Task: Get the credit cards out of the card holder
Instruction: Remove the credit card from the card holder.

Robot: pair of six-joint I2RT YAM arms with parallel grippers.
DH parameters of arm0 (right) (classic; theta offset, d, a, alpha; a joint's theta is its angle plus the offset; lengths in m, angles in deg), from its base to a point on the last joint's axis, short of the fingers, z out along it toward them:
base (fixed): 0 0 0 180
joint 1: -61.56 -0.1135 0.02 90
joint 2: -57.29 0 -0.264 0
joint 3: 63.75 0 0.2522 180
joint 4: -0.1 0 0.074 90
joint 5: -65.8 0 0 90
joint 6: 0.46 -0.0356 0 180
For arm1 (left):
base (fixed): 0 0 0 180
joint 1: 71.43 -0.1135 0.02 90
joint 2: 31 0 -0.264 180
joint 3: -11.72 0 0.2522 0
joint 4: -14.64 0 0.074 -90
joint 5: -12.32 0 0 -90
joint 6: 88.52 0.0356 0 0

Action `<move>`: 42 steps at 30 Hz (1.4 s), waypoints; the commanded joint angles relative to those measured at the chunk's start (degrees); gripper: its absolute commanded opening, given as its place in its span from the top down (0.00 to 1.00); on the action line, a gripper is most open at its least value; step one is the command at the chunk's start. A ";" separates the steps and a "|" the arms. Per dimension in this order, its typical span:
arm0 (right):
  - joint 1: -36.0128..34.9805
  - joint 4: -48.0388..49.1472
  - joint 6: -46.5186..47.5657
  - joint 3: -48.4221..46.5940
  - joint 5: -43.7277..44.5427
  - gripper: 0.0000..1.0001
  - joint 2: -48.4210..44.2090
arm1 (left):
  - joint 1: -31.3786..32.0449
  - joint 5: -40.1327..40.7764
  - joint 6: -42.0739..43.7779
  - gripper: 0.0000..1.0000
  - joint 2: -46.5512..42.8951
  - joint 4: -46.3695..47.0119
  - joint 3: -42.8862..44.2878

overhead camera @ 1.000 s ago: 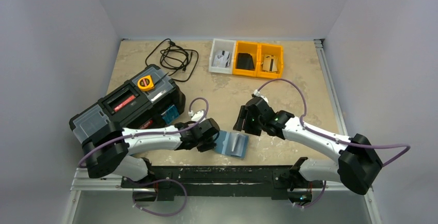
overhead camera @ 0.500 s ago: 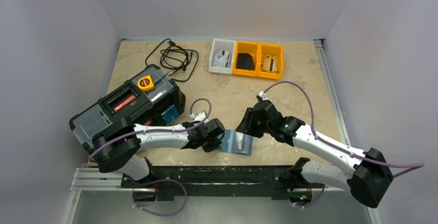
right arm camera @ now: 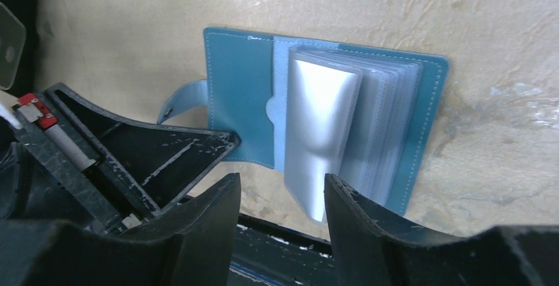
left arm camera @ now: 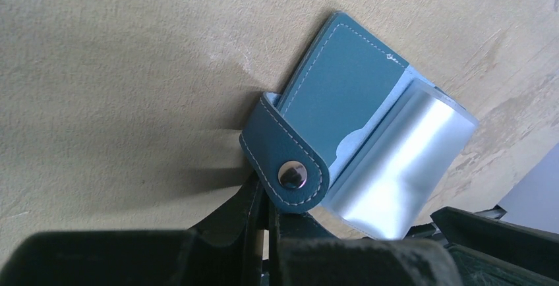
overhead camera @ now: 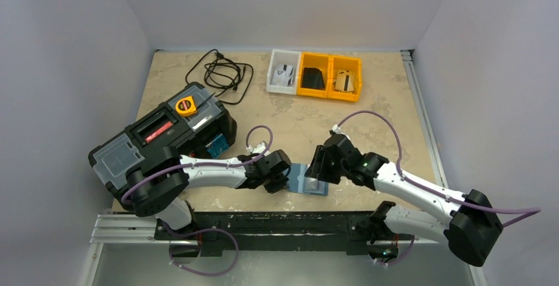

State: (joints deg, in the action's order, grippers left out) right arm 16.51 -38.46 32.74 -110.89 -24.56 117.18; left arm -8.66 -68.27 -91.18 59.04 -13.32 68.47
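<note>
Three cards are sitting in the far bins, so we are judging most of the job done. The card holder is lying open on the tabletop between our arms. Our left tool seems to be pinching it by the strap. Our right tool is hovering with fingers spread over the clear pockets, whose contents we cannot make out.
</note>
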 commanded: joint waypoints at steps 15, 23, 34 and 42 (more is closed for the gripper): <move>-0.21 4.44 -1.39 1.94 1.24 0.46 1.58 | 0.34 -1.31 0.57 1.00 1.72 0.94 0.61; -0.24 8.46 -1.11 0.70 0.57 0.47 5.84 | 0.34 -3.96 3.68 1.00 1.37 2.86 0.61; -0.22 13.24 -1.01 -3.31 -3.67 0.47 12.65 | 0.34 -4.12 8.84 0.60 -8.61 3.56 -4.95; -0.21 19.70 -2.98 -2.27 -6.88 0.46 17.62 | 0.43 0.38 12.17 0.57 -22.08 -3.42 -9.91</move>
State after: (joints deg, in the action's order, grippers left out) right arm 16.51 -24.58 31.43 -112.31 -28.74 132.83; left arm -8.64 -71.25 -82.35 42.71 -12.91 60.51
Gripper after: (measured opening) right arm 0.535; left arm 0.424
